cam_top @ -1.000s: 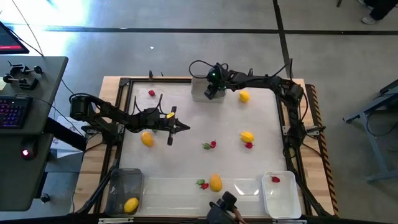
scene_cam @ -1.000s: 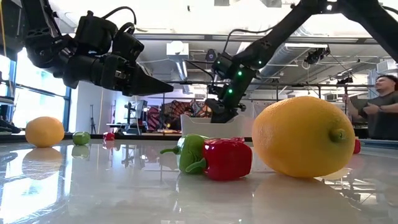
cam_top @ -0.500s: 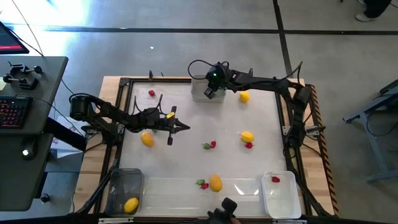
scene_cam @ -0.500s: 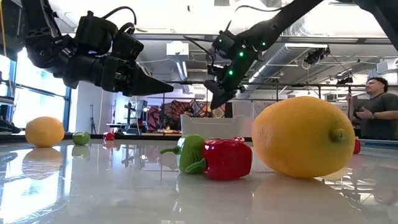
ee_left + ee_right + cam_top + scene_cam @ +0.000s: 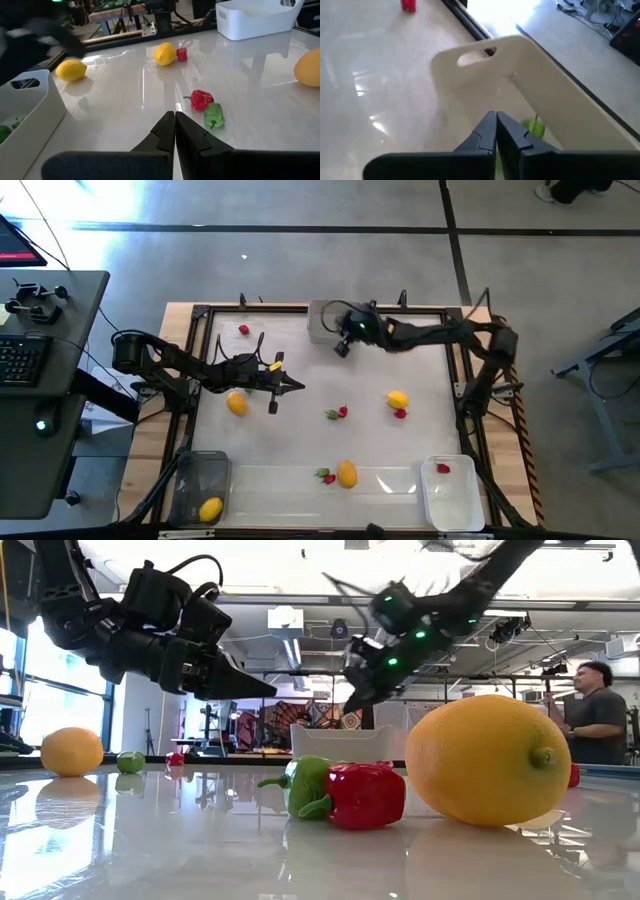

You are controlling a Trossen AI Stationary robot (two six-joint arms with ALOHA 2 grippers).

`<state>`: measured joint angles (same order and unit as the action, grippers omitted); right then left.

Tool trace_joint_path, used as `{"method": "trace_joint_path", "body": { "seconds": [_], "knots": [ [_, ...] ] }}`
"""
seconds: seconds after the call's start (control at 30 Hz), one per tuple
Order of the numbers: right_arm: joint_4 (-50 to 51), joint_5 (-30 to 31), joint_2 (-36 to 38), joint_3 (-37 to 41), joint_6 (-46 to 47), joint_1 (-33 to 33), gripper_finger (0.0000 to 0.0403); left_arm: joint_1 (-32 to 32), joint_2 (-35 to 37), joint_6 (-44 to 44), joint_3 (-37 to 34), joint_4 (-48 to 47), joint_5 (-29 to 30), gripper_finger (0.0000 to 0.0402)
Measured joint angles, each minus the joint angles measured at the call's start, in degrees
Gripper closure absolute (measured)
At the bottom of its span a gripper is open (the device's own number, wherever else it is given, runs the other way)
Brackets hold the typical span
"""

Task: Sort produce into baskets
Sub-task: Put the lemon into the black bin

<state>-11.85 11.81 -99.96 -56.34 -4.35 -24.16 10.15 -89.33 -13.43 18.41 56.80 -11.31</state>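
Produce, lemons: one lemon [image 5: 236, 404] lies just beside the left gripper; one [image 5: 398, 400] on the right half of the surface, a red piece [image 5: 400, 414] touching or almost touching it; one [image 5: 347, 474] near the front edge, with a red and a green pepper [image 5: 325, 476] just beside it; one [image 5: 211, 510] inside the dark bin.
Produce, small pieces: a green and a red piece [image 5: 336, 413] lie together mid-surface; a lone red piece [image 5: 244, 330] sits near the far left corner; one red piece [image 5: 443, 468] lies in the white bin; a green piece [image 5: 536, 127] shows inside the grey bin in the right wrist view.
Dark bin [image 5: 190, 470]: front left corner of the surface.
White bin [image 5: 452, 505]: front right corner.
Grey bin [image 5: 320, 320]: far edge, near the middle.
Right gripper [image 5: 341, 347]: hangs above the surface at the near edge of the grey bin; jaws pressed together, nothing between them.
Left gripper [image 5: 298, 386]: hovers over the left half of the surface, pointing toward the centre; jaws pressed together, empty.
Surface [image 5: 300, 440]: white, glossy, framed by dark rails.
Background: a person [image 5: 595, 720] stands beyond the surface in the low view.
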Motion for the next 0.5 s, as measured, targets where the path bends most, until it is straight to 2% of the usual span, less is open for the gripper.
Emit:
{"method": "trace_joint_path", "body": {
  "seconds": [0.3, 0.4, 0.5],
  "knots": [
    [-7.83, 1.75, 15.26, 16.82, 3.91, 5.79, 0.0402, -0.23, 0.56, -1.19, 1.88, -3.19, -0.06, 0.0401],
    [-10.82, 1.72, 18.19, 21.15, 5.92, 8.18, 0.0403, -0.69, 2.32, -0.34, 4.14, -10.69, -0.02, 0.0402],
    [-15.00, 2.01, 19.19, 25.07, 7.23, 10.49, 0.0403, -1.67, 5.66, -0.33, 7.47, -23.00, -0.04, 0.0401]
  ]
}}
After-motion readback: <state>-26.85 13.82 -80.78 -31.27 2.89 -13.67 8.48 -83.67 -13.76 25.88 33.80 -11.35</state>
